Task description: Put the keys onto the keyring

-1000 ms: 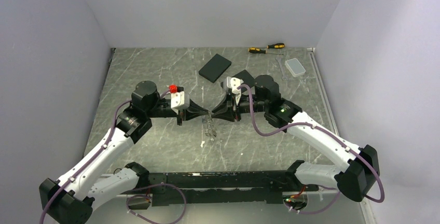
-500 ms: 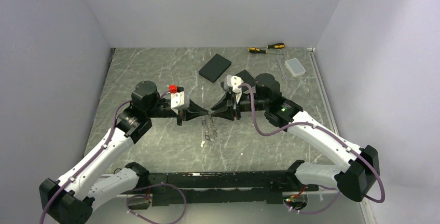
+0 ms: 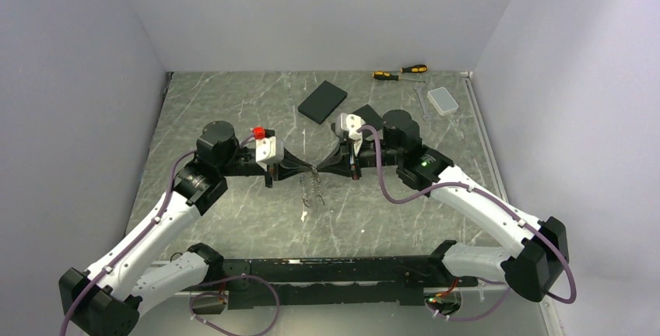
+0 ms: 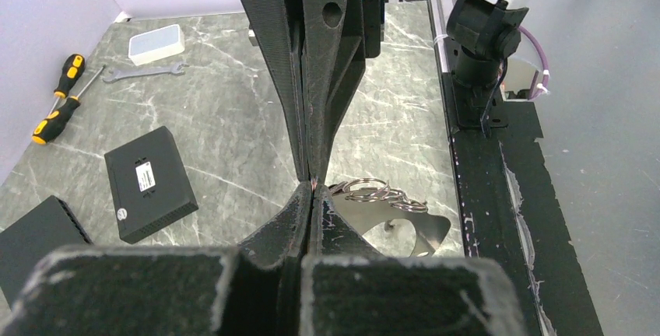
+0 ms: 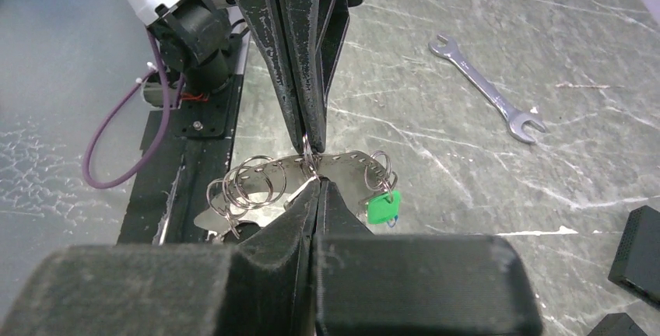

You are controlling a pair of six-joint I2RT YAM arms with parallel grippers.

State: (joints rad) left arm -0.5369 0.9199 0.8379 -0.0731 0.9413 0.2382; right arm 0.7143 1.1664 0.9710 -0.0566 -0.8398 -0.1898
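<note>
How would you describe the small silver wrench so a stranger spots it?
Go to the grey marbled table's far right corner. Just left of the whitish rectangular plastic box lies the slim silver wrench. Unlike the yellow-and-black screwdrivers nearby, it is bare flat metal.

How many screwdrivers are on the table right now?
2. The left screwdriver and the right screwdriver lie close together by the far wall, left of the clear box. I see no others, though some surface is hidden.
</note>
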